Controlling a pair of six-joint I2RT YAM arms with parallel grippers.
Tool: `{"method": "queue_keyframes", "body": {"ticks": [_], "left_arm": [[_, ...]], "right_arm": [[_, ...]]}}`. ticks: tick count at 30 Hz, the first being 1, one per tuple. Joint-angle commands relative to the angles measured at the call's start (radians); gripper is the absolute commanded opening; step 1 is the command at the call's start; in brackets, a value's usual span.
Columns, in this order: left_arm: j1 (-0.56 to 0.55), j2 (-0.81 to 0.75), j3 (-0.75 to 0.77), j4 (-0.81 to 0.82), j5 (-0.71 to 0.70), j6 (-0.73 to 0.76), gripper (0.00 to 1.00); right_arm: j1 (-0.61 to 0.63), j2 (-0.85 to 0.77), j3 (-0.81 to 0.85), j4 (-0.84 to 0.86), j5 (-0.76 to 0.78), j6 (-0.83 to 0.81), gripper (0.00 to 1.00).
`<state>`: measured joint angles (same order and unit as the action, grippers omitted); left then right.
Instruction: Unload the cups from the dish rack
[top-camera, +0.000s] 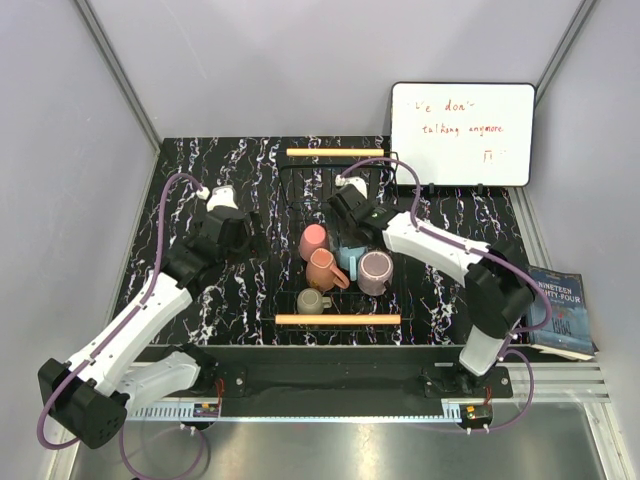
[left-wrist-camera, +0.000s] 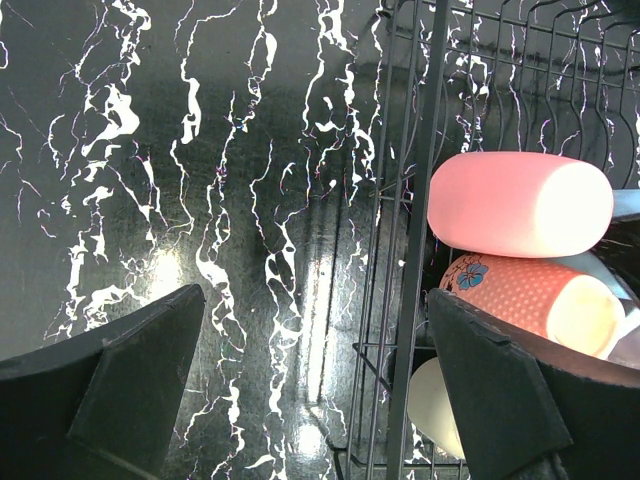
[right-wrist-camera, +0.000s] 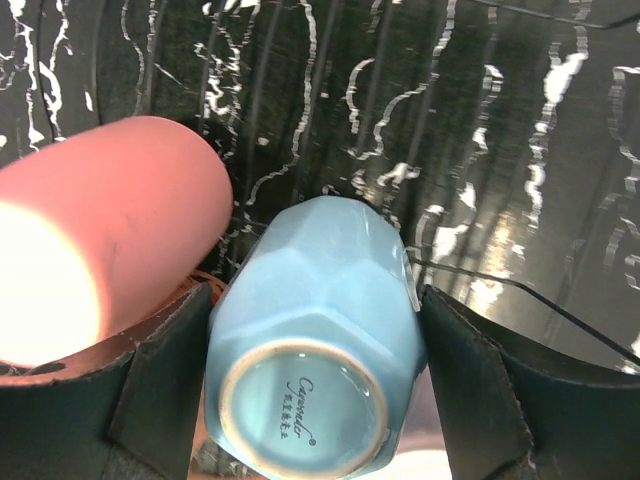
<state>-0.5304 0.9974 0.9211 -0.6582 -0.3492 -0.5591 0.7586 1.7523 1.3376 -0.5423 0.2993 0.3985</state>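
The black wire dish rack (top-camera: 290, 185) with wooden bar handles lies mid-table. In it are the pink cup (top-camera: 313, 240), the terracotta orange cup (top-camera: 321, 270), the light blue cup (top-camera: 350, 262), the mauve cup (top-camera: 376, 272) and the olive-grey cup (top-camera: 312, 300). My right gripper (top-camera: 346, 240) reaches down into the rack. In the right wrist view its gripper (right-wrist-camera: 315, 380) has both pads against the upturned light blue cup (right-wrist-camera: 320, 300), beside the pink cup (right-wrist-camera: 110, 260). My left gripper (left-wrist-camera: 315, 390) is open and empty, high above the tabletop just left of the rack's left wire wall (left-wrist-camera: 420, 200), with the pink cup (left-wrist-camera: 520, 205) and the orange cup (left-wrist-camera: 530, 295) just beyond.
A white whiteboard (top-camera: 462, 134) with red writing stands at the back right. A blue book (top-camera: 558, 312) lies off the table's right edge. Bare black marbled tabletop (top-camera: 200, 170) lies left of the rack.
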Motion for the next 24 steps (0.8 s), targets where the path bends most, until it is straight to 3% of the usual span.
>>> {"method": "queue_keyframes", "body": {"ticks": [1, 11, 16, 20, 24], "left_arm": [[-0.005, 0.009, 0.035, 0.023, -0.022, 0.004, 0.99], [-0.008, 0.052, 0.104, 0.046, 0.019, -0.001, 0.99], [-0.005, -0.075, 0.023, 0.26, 0.116, -0.035, 0.99], [-0.003, -0.158, -0.07, 0.469, 0.229, -0.087, 0.98], [-0.002, -0.145, -0.074, 0.578, 0.309, -0.133, 0.89]], "right_arm": [[0.01, -0.145, 0.087, -0.033, 0.086, -0.033, 0.0], [0.008, -0.238, 0.221, -0.081, 0.091, -0.026, 0.0], [-0.03, -0.465, 0.008, 0.268, -0.122, 0.081, 0.0], [-0.085, -0.505, -0.041, 0.352, -0.259, 0.16, 0.0], [-0.139, -0.548, -0.126, 0.482, -0.383, 0.244, 0.0]]}}
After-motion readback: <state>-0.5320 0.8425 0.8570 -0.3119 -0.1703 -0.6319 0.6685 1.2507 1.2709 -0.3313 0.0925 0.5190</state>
